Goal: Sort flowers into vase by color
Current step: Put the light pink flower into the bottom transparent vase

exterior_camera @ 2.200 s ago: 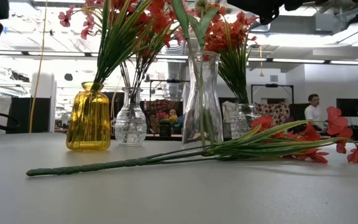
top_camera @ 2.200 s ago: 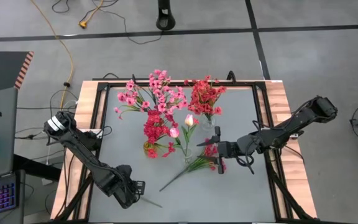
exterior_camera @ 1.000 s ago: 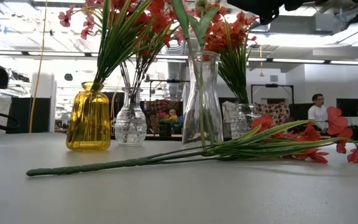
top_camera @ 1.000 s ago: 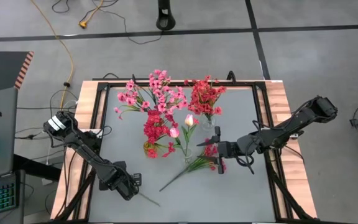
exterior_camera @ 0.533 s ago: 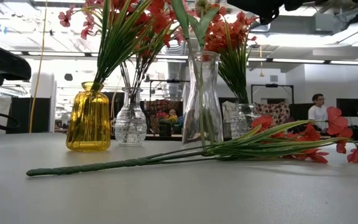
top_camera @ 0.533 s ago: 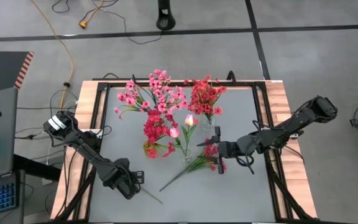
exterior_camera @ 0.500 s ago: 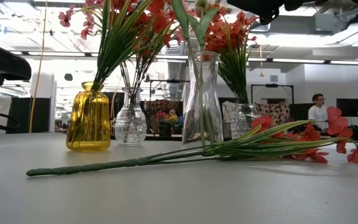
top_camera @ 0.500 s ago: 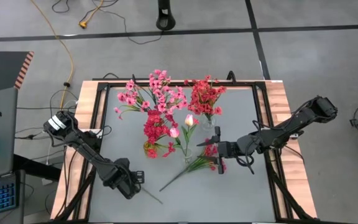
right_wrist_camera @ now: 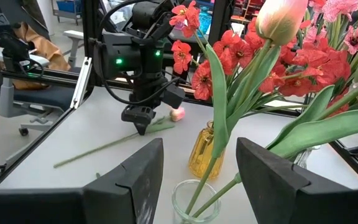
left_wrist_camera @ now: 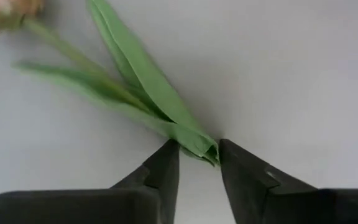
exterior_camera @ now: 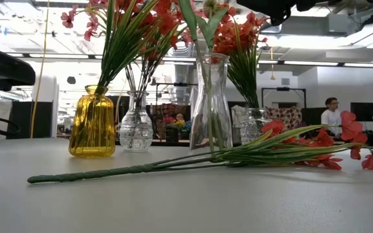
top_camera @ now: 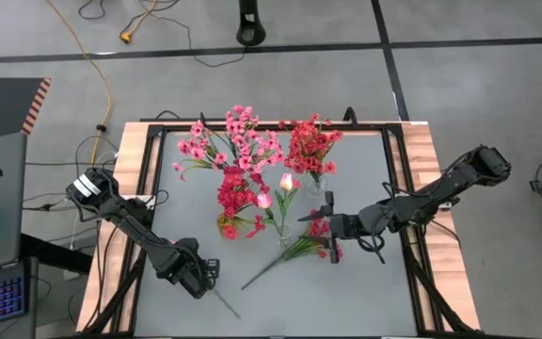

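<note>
- Green plastic and thin wire is what this tulip [left_wrist_camera: 129, 81] looks like to me: light, springy, with a pale pink bud at one end and long flat leaves along the stem. It lies flat on the grey table [top_camera: 346, 292] near the front left corner, well apart from the vases.
- I'd take it by the stem just below the leaves; the leaves would fold and the bud would crush.
- The left gripper [left_wrist_camera: 197, 163] is down over it, jaws partly open with the leaf base between the fingertips [left_wrist_camera: 166, 155]. I cannot tell whether they grip it yet.
- A red sprig [top_camera: 294, 247] lies loose mid-table, its blossoms beside the right gripper [top_camera: 333, 237], whose jaws stand wide and hold nothing.
- The yellow vase [exterior_camera: 92, 123] and three clear ones already carry pink, red and tulip bunches.
</note>
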Available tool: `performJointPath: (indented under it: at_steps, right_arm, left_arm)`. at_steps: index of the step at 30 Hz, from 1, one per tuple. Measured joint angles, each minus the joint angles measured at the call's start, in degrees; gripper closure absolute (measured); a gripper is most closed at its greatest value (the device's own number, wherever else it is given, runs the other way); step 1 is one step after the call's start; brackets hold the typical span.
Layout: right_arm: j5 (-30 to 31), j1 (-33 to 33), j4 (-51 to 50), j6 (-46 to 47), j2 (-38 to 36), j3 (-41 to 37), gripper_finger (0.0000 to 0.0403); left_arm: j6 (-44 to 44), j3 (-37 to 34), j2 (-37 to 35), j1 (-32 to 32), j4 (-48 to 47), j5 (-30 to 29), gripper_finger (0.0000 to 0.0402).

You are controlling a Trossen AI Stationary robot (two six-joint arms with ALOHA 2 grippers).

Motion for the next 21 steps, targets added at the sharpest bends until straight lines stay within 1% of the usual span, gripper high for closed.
performJointPath:
  at_steps: [9,15,21]
  right_arm:
    - [0.00,0.00,0.00,-0.01,0.00,0.00,0.0173]
    - [0.00,0.00,-0.01,-0.03,0.00,0.00,0.0173]
    - [0.00,0.00,0.02,0.08,0.02,0.00,0.0173]
  left_arm:
    - [2.53,-0.02,0.00,-0.04,0.02,0.26,0.0392]
    - [2.73,-0.02,0.00,-0.04,0.09,0.24,0.0398]
    - [7.58,0.51,-0.37,-0.04,0.33,-0.23,0.0401]
